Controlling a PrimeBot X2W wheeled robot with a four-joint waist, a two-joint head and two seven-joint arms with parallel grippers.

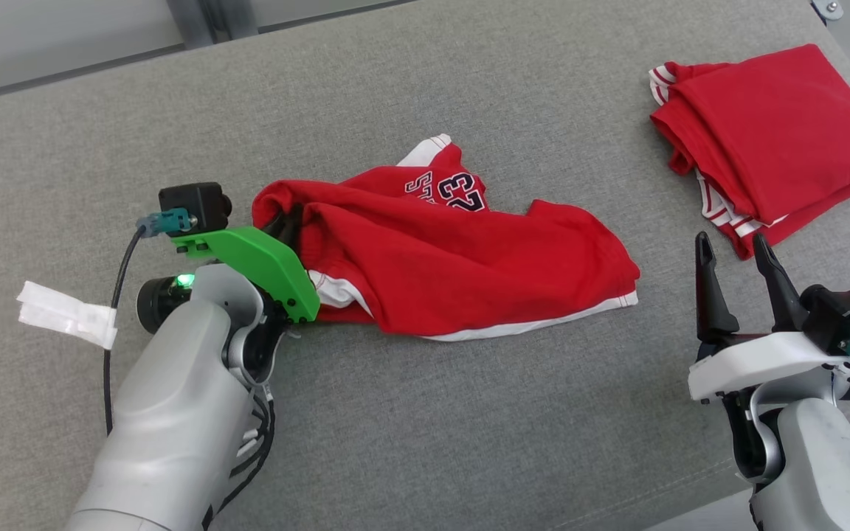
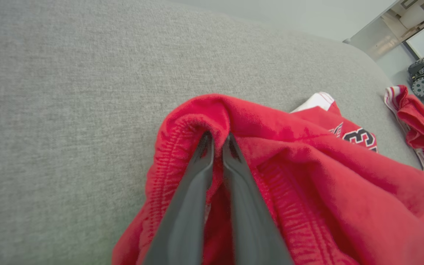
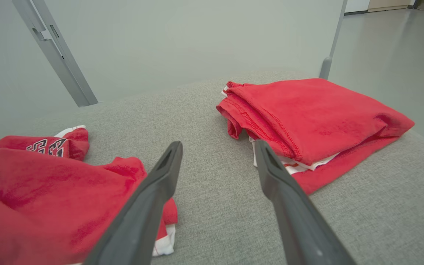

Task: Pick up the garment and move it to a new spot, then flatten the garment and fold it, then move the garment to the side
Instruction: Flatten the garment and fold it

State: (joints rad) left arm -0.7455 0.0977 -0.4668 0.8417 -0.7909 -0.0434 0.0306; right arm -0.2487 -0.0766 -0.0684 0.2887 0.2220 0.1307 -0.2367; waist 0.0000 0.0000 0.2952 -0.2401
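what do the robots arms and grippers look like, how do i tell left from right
Both arms are pale grey shells ending in long, dark, tapered jaws. The left gripper has a green wrist bracket, a green light and a black cable; the right gripper has a white bracket. Each carries a black camera block with a teal plug.

1. Garments: two, both red. One is a crumpled garment point(image 1: 454, 258) and one is a folded garment point(image 1: 779, 133).
2. End effectors: two, the left end effector point(image 2: 217, 141) and the right end effector point(image 1: 733, 247), each with two dark fingers.
3. White scrap point(image 1: 67, 313): one.
4. Grey bench point(image 1: 469, 428): one.
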